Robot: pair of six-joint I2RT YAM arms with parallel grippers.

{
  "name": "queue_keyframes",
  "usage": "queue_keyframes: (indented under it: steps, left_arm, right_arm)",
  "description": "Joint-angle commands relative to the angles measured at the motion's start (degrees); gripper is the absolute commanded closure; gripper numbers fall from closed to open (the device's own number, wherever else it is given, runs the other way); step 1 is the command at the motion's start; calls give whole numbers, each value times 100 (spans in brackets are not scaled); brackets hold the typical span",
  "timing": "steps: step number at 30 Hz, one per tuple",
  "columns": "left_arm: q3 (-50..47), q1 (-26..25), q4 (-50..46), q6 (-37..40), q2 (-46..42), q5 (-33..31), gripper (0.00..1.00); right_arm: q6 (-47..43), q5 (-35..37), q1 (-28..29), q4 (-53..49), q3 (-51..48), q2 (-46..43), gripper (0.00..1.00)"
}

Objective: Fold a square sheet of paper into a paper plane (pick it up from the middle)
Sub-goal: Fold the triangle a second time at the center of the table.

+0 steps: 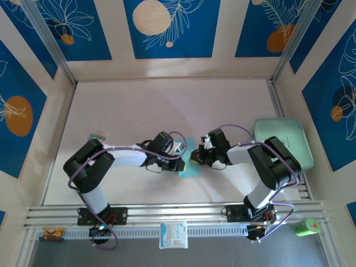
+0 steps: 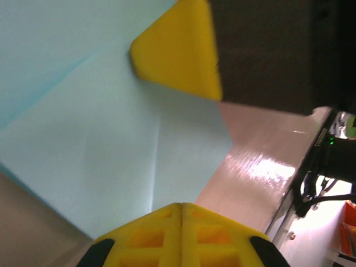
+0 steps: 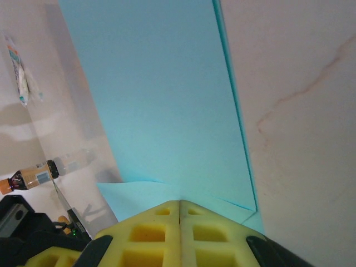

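Note:
The light blue square sheet of paper lies flat on the table between the two arms, partly folded, with creases and overlapping layers. My left gripper is shut, its yellow tips pinching the sheet's near edge. My right gripper is also shut and its tips bear down on a folded flap. The right gripper's yellow fingertip touches the paper opposite the left one. A paper plane is out of view.
A mint-green tray sits at the right, behind the right arm. A white packet and a green can lie on the near rail strip. A small object rests left of the left arm. A bottle lies nearby.

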Motion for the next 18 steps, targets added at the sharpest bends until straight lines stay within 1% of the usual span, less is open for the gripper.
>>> queue_keyframes:
  steps: [1,4,10,12,18]
  left_arm:
    - [262,15,233,-262,211,206,97]
    - [380,-7,370,-342,455,227,97]
    - [539,-59,30,-318,873,-11,95]
    - [459,-68,-181,-219,899,-134,96]
    - [2,-79,-503,87,671,-236,95]
  right_arm:
    - [69,414,-11,-515,-211,191,100]
    - [66,397,-2,-503,-207,209,100]
    - [62,404,-2,-504,-240,208,100]
    - [77,424,-2,-515,-242,208,100]
    - [69,434,-29,-525,-257,205,100]
